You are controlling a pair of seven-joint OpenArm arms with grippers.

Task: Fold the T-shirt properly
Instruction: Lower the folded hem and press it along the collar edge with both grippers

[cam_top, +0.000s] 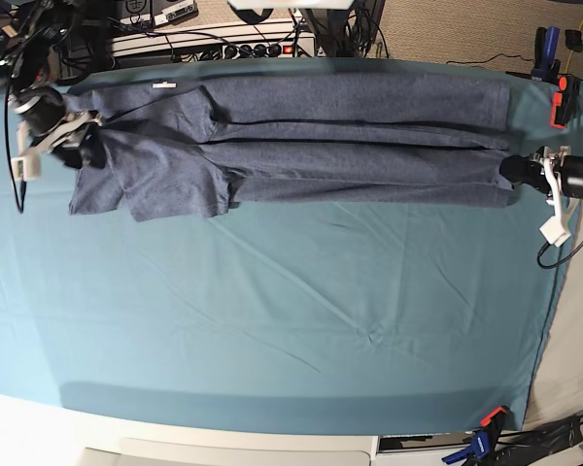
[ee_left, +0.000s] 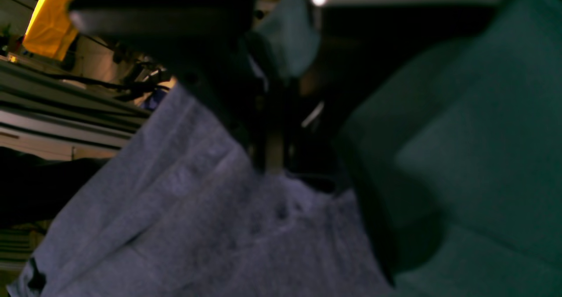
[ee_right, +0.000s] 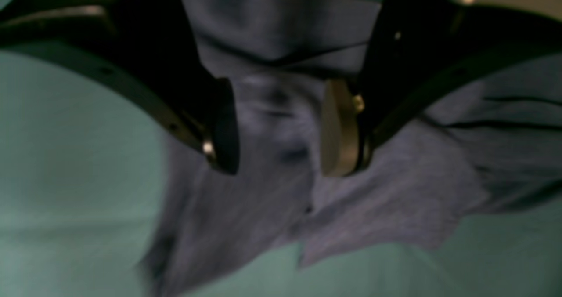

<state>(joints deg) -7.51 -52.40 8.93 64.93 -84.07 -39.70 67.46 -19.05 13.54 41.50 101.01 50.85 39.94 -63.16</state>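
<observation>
The dark blue-grey T-shirt (cam_top: 350, 136) lies folded into a long band across the far part of the teal table cloth (cam_top: 291, 311), plain side up, with its sleeves at the left end. My right gripper (cam_top: 85, 148) is at that sleeve end. In the right wrist view its jaws (ee_right: 279, 130) stand apart, with shirt fabric (ee_right: 272, 191) between and under them. My left gripper (cam_top: 513, 170) is at the hem end. In the left wrist view it (ee_left: 268, 125) is dark and blurred, and the shirt (ee_left: 197, 226) rises into it.
An orange clamp (cam_top: 564, 97) holds the cloth at the far right corner. Another clamp (cam_top: 486, 427) is at the near right edge. Cables and a power strip (cam_top: 223, 44) run behind the table's far edge. A white neck tag (cam_top: 163, 87) shows on the shirt.
</observation>
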